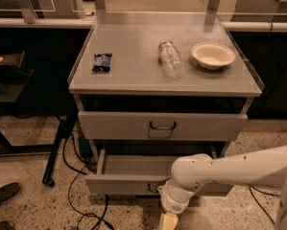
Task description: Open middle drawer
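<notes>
A speckled beige stone floor [28, 166] fills the lower part of the frame, running under the gripper [169, 220] at the bottom centre. Black cables [73, 195] trail across it at lower left, beside a slanted black metal stand leg [56, 145] and a dark shoe [4, 194] at the left edge. A grey metal cabinet [133, 78] stands in the middle. Pale counters [37, 22] cross the top edge. The light is dim and warm.
</notes>
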Tool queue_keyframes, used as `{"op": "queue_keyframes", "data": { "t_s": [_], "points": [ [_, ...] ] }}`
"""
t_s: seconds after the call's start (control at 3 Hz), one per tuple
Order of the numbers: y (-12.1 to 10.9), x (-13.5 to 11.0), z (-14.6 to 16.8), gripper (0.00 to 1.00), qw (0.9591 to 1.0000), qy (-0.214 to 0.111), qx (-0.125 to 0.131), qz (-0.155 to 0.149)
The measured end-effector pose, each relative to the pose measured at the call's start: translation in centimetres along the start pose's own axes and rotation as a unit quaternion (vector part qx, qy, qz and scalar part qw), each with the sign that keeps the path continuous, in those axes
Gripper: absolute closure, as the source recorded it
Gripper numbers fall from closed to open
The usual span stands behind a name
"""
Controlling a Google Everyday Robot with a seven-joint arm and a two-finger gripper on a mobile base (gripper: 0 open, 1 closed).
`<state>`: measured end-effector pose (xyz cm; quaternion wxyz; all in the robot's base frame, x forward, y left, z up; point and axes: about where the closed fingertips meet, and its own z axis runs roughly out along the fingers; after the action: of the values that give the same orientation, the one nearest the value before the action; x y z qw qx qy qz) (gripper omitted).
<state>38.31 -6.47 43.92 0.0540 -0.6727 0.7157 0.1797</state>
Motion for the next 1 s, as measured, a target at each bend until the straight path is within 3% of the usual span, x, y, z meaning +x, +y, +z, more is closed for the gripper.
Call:
{"op": "queue_keyframes", "data": {
  "t_s": [0.67, 1.0],
  "points": [
    [-1.1, 0.2, -0.7, 0.0, 0.9997, 0.003, 0.022, 0.003],
    [-2.3, 0.8, 0.4, 0.0, 0.9996, 0.015, 0.022, 0.01]
  ]
}}
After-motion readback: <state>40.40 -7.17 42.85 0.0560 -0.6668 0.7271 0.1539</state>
